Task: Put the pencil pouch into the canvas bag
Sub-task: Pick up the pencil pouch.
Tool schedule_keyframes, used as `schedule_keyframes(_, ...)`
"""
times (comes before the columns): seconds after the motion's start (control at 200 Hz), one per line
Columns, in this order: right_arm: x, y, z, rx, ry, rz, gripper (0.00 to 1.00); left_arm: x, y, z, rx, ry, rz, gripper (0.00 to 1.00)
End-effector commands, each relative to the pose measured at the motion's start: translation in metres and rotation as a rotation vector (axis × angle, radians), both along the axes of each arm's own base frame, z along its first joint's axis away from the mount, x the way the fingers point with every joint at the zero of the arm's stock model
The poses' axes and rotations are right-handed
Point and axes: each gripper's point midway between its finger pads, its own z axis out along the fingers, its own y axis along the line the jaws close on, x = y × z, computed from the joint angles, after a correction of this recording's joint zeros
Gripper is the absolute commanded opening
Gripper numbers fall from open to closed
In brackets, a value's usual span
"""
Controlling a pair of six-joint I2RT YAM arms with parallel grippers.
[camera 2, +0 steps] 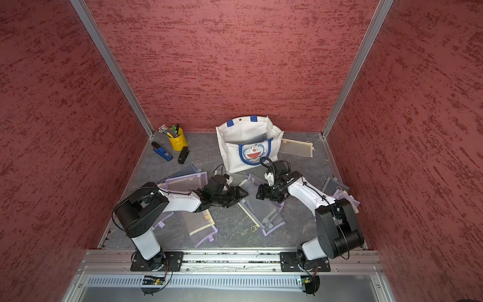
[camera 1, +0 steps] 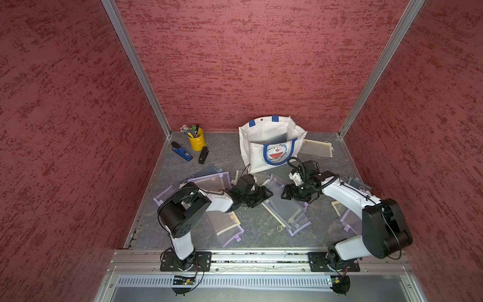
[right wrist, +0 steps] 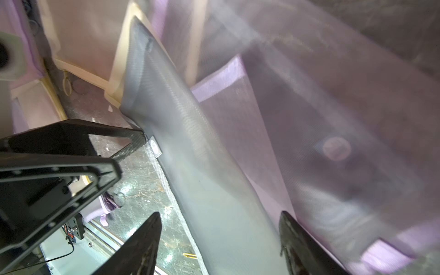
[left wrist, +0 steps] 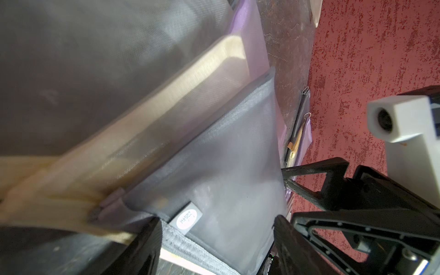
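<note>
Left pincer point(camera 1: 269, 194) and right pincer point(camera 1: 284, 194) meet almost tip to tip at mid-table point(camera 1: 256, 231), the left pointing to 3 o'clock and the right to 9. Both have their jaws spread and nothing clamped.

Each wrist view shows the same grey see-through mesh pencil pouch point(left wrist: 226, 166) running between that arm's jaws, so neither arm is nearer. Its long axis seems to run about 11 to 5 o'clock, over a pile of purple- and cream-trimmed mesh pouches point(camera 1: 292, 217).

At 12 o'clock from the pincers, near, stands the white boxy canvas bag point(camera 1: 249, 153), blue-handled, mouth open.

Counted:
- one bag
- one yellow metal pen cup point(camera 1: 196, 142)
- at least a dozen pouches, though overlaps hide the exact number
</note>
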Motion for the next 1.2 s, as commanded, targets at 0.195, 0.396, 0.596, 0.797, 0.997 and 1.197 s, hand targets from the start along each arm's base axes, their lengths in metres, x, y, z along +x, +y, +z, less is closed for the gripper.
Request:
schedule_keyframes(0.195, -0.003, 0.009, -0.013, 0.041, 0.019, 0.008, 0.77, -0.005, 0.006, -0.016, 0.032, 0.021, -0.015, 0.74)
schedule_keyframes(0.396, -0.003, 0.006, -0.013, 0.025, 0.008, 0.02, 0.79, -0.006, 0.007, -0.018, 0.031, 0.028, -0.017, 0.74)
schedule_keyframes(0.596, 0.002, -0.001, -0.012, -0.03, -0.008, 0.021, 0.84, -0.006, 0.006, -0.02, 0.031, 0.03, -0.02, 0.75)
schedule_keyframes(0.797, 0.001, 0.008, -0.009, 0.024, -0.006, 0.039, 0.79, -0.005, 0.005, -0.019, 0.029, 0.03, -0.02, 0.75)
schedule_keyframes(0.997, 0.0, 0.026, 0.003, 0.124, -0.025, 0.084, 0.52, -0.005, 0.005, -0.019, 0.031, 0.03, -0.022, 0.74)
schedule_keyframes(1.197, -0.003, 0.036, 0.015, 0.192, -0.042, 0.102, 0.25, -0.004, 0.005, -0.016, 0.031, 0.024, -0.024, 0.74)
